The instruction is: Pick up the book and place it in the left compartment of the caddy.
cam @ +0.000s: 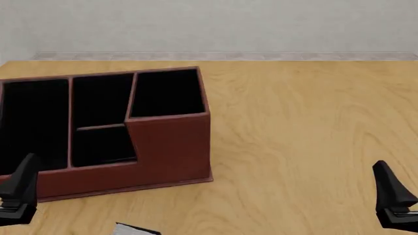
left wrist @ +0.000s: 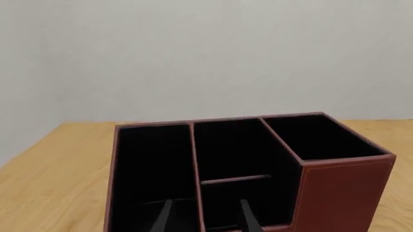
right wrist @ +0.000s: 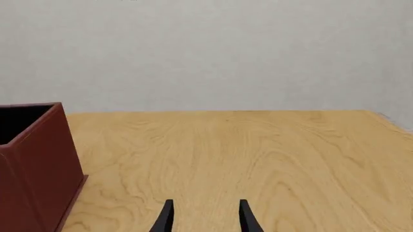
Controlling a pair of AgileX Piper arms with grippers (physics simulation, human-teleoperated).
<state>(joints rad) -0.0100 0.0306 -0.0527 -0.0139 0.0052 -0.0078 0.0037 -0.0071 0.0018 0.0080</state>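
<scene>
Front view: book (cam: 136, 229) barely peeks in at bottom edge, lower left of centre, before the caddy (cam: 171, 147); left gripper (cam: 18, 196) nearer than right gripper (cam: 392, 198). Both grippers agape, empty.

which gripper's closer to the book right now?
Left. The book is only a sliver at the front view's bottom edge, just in front of the caddy. The left gripper is a short way to its left; the right gripper is far across the table.
</scene>
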